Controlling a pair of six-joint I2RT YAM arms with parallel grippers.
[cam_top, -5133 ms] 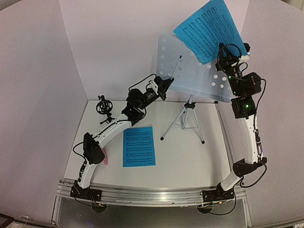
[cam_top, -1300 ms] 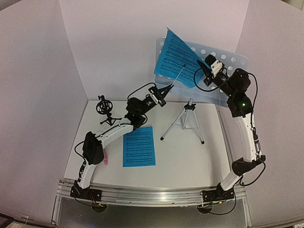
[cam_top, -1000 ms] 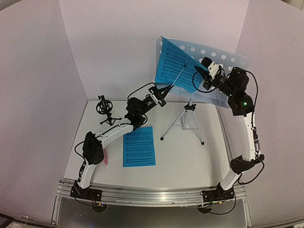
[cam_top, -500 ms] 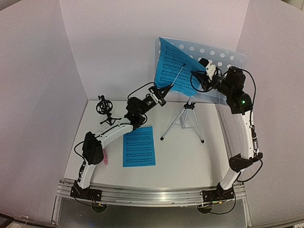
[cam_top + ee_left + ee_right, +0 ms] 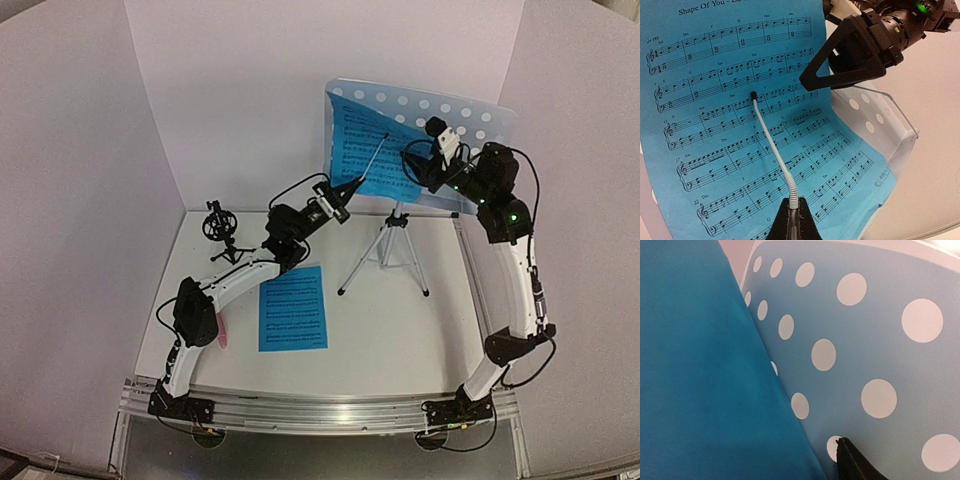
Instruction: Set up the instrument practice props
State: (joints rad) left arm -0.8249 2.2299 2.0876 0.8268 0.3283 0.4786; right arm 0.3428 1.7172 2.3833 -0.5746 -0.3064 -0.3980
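The pale blue perforated music stand (image 5: 455, 115) stands on its silver tripod (image 5: 392, 252) at the back right. One blue sheet-music page (image 5: 362, 152) lies against its left half, printed side towards the left wrist view (image 5: 730, 125). My right gripper (image 5: 412, 163) is open at the page's right edge, one fingertip (image 5: 847, 454) showing before the stand's holes. My left gripper (image 5: 347, 190) is shut on a thin white wand (image 5: 771, 145) whose black tip touches the page. The second page (image 5: 293, 307) lies flat on the table. The pink microphone (image 5: 222, 337) peeks out beside the left arm.
The small black tripod mic holder (image 5: 218, 228) stands at the back left near the wall. White walls close in the back and both sides. The tripod's legs spread over the table's back right part.
My right gripper has opened and let go of the page, which has settled bent against the stand. The stand's desk has turned slightly. The left arm has held still.
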